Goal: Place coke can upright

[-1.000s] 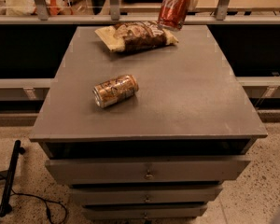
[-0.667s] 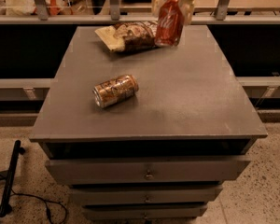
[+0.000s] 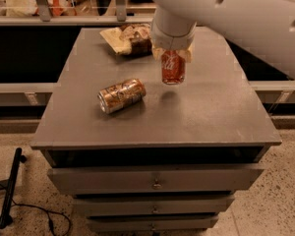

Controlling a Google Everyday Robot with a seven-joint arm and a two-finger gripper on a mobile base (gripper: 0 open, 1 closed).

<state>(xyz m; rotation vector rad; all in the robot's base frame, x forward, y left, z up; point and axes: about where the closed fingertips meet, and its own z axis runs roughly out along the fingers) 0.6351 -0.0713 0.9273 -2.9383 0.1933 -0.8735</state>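
The red coke can (image 3: 173, 67) hangs upright in my gripper (image 3: 172, 53), a little above the middle of the grey cabinet top (image 3: 201, 112). The gripper is shut on the can's upper part, and the white arm reaches in from the upper right. The can's shadow falls on the top just below it. The can's top is hidden by the gripper.
A brown-gold patterned can (image 3: 121, 95) lies on its side to the left of the coke can. A snack bag (image 3: 127, 39) lies at the back of the top, partly behind the arm. Drawers are below the front edge. A black cable and stand (image 3: 10, 191) are on the floor at left.
The arm has come down, lowering the coke can towards the table. The patterned can and the bag have not moved.
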